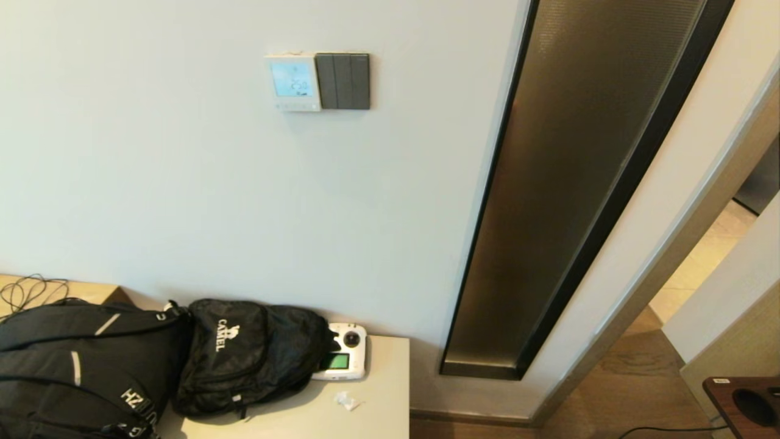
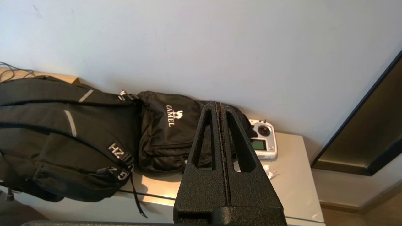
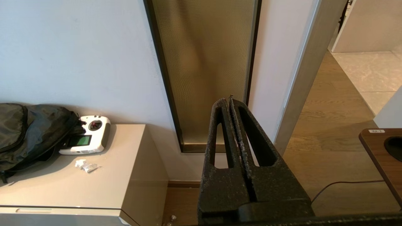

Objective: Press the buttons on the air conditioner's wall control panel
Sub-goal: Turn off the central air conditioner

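Observation:
The air conditioner's wall control panel is a small white square on the wall, high up in the head view, with its screen lit pale blue. The buttons form a pale strip along its bottom edge. Neither gripper shows in the head view. My left gripper is shut and empty, low down, pointing over the black backpacks on the cabinet. My right gripper is shut and empty, low down, pointing at the base of the bronze glass strip. The panel shows in neither wrist view.
A dark grey three-rocker switch plate adjoins the panel. Below stands a beige cabinet with two black backpacks, a white handheld controller and a paper scrap. A tall bronze glass strip and a doorway lie right. A brown table corner.

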You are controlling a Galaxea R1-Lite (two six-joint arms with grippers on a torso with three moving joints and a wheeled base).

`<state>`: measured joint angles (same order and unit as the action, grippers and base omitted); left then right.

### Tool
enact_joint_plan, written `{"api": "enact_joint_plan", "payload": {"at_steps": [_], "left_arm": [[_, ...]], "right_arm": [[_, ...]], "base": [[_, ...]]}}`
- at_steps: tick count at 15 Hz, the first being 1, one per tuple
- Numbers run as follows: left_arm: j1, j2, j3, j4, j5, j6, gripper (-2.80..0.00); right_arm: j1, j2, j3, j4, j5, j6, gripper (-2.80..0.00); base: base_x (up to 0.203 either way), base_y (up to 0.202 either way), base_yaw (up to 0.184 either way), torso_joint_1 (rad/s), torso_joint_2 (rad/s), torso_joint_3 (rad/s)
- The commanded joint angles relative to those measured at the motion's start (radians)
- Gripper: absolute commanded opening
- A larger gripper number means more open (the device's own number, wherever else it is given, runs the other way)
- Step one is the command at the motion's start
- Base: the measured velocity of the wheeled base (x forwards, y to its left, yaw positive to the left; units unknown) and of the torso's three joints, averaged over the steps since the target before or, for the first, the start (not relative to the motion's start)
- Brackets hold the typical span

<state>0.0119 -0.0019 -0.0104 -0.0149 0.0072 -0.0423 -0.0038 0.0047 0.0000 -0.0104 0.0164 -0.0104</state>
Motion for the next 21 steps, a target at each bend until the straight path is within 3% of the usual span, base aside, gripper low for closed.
{"api": "enact_joint_plan", "payload": {"at_steps": [1,21], "left_arm": [[0.000,0.002,0.000,0.000,0.000,-0.001,-2.80],[-0.001,0.002,0.000,0.001,0.000,-0.007,-2.80]], "right_arm": [[-0.001,0.001,0.000,0.000,0.000,0.000,-2.80],[-0.001,0.001,0.000,0.000,0.000,0.000,-2.80]], "base": [[0.000,0.000,0.000,0.000,0.00,0.000],[0.000,0.000,0.000,0.000,0.00,0.000]]}}
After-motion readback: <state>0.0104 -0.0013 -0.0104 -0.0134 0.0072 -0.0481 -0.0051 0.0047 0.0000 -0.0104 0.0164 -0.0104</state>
